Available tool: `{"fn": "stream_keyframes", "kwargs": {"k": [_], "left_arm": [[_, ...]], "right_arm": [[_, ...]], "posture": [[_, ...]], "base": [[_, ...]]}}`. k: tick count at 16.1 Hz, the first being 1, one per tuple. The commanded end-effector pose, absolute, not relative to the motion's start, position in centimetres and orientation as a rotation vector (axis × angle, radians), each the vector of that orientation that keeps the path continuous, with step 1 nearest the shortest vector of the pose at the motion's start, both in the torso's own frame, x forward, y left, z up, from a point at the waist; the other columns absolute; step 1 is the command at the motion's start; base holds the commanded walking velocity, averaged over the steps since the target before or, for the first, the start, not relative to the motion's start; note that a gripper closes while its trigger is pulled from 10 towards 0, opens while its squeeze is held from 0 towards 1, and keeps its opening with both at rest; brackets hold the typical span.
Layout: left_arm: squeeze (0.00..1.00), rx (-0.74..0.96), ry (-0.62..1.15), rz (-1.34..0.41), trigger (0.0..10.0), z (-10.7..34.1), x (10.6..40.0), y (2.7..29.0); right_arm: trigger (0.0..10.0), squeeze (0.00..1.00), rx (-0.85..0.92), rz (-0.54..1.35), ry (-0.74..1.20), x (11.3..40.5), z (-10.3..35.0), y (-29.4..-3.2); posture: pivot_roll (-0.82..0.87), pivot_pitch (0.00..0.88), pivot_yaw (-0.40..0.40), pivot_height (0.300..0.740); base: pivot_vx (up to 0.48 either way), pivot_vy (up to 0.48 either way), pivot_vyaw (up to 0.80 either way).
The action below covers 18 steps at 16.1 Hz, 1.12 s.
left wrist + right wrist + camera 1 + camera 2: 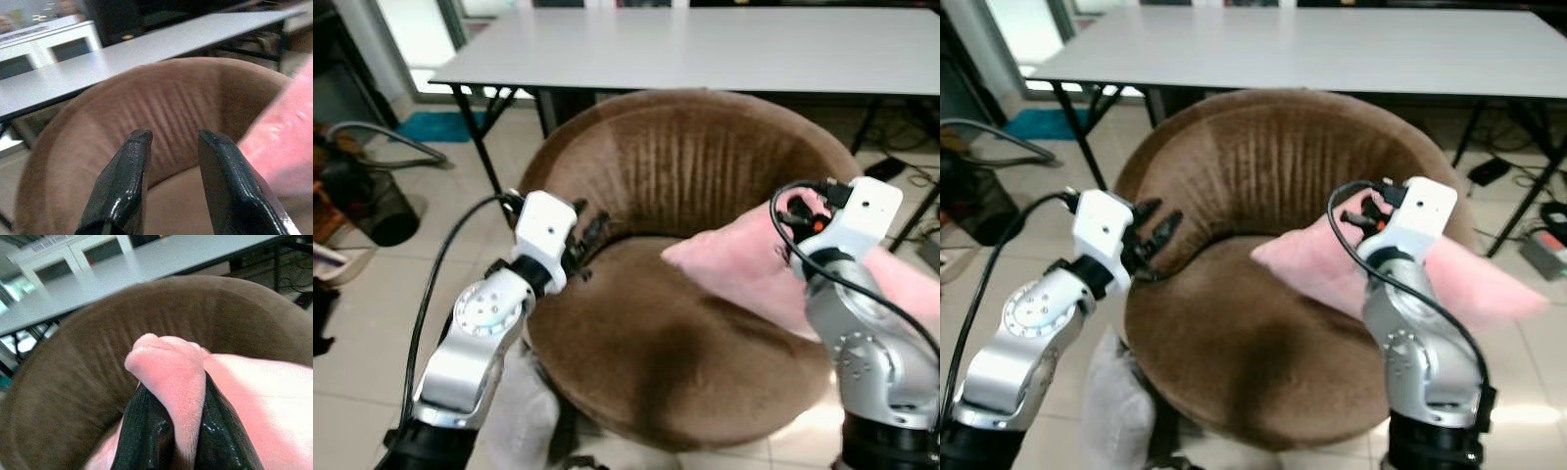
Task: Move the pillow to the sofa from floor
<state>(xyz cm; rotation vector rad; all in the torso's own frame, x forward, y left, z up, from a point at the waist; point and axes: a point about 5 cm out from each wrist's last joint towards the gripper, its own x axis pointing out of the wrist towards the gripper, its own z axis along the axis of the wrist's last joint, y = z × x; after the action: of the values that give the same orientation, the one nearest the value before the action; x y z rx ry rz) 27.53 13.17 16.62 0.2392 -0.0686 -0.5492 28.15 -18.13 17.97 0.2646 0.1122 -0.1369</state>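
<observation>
Pillow: we see a pink pillow [744,269], soft and creased, over the right side of the brown round sofa [656,352] seat.
Right gripper [183,431]: jaws clamped on a pillow fold, as the wrist view reveals.
Left gripper [171,181]: jaws parted, holding nothing, facing the sofa backrest.

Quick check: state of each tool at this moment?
Left tool: open, holding nothing, over the brown round sofa.
Right tool: closed on a fold of the pink pillow.
</observation>
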Motion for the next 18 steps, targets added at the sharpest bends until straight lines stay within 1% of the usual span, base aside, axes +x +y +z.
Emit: {"fn": "stream_keyframes", "kwargs": {"k": [1, 2, 5, 7, 8, 10, 12, 16, 17, 18], "left_arm": [[0.00, 0.260, -0.083, -0.590, 10.0, 17.0, 27.0, 13.4], [0.00, 0.257, -0.080, -0.618, 10.0, 17.1, 26.7, 13.4], [0.00, 0.254, -0.073, -0.786, 10.0, 17.6, 25.2, 13.1], [0.00, 0.256, -0.031, -0.912, 10.0, 17.7, 23.4, 13.1], [0.00, 0.261, -0.022, -0.919, 10.0, 17.7, 23.2, 13.2], [0.00, 0.290, 0.009, -0.900, 10.0, 17.5, 22.6, 13.7], [0.00, 0.279, 0.043, -0.921, 10.0, 17.5, 21.5, 13.8], [0.00, 0.277, 0.101, -0.941, 10.0, 17.3, 20.1, 14.0], [0.00, 0.277, 0.110, -0.937, 10.0, 17.3, 20.0, 14.2], [0.00, 0.287, 0.113, -0.925, 10.0, 17.3, 20.1, 14.3]], "right_arm": [[10.0, 0.00, 0.264, -0.056, 0.028, 28.1, 20.5, -17.3], [10.0, 0.00, 0.254, -0.052, 0.026, 28.2, 20.7, -17.4], [10.0, 0.00, 0.227, -0.037, 0.022, 28.7, 22.1, -17.8], [10.0, 0.00, 0.231, -0.015, 0.037, 29.0, 22.6, -17.5], [10.0, 0.00, 0.245, -0.007, 0.042, 29.2, 22.5, -17.2], [10.0, 0.00, 0.308, -0.024, 0.087, 30.8, 21.0, -16.4], [10.0, 0.00, 0.380, -0.109, 0.170, 32.6, 18.4, -16.2], [10.0, 0.00, 0.491, -0.384, 0.258, 36.6, 12.8, -18.6], [10.0, 0.00, 0.505, -0.433, 0.262, 37.2, 12.6, -19.1], [10.0, 0.00, 0.545, -0.442, 0.239, 37.9, 13.1, -19.5]], "posture": [[0.06, 0.042, 0.023, 0.740], [0.06, 0.047, 0.020, 0.740], [0.07, 0.079, -0.003, 0.740], [0.08, 0.097, -0.014, 0.740], [0.08, 0.106, -0.016, 0.740], [0.11, 0.132, -0.019, 0.740], [0.14, 0.162, -0.013, 0.740], [0.18, 0.210, -0.001, 0.740], [0.19, 0.215, -0.003, 0.740], [0.20, 0.216, -0.003, 0.740]], "base": [[0.000, 0.000, 0.00], [0.000, 0.000, 0.00], [0.000, 0.000, 0.00], [0.000, 0.000, 0.00], [0.000, 0.000, 0.00], [0.000, 0.000, 0.00], [0.000, 0.000, 0.00], [0.000, 0.000, 0.00], [0.000, 0.000, 0.00], [0.000, 0.000, 0.00]]}}
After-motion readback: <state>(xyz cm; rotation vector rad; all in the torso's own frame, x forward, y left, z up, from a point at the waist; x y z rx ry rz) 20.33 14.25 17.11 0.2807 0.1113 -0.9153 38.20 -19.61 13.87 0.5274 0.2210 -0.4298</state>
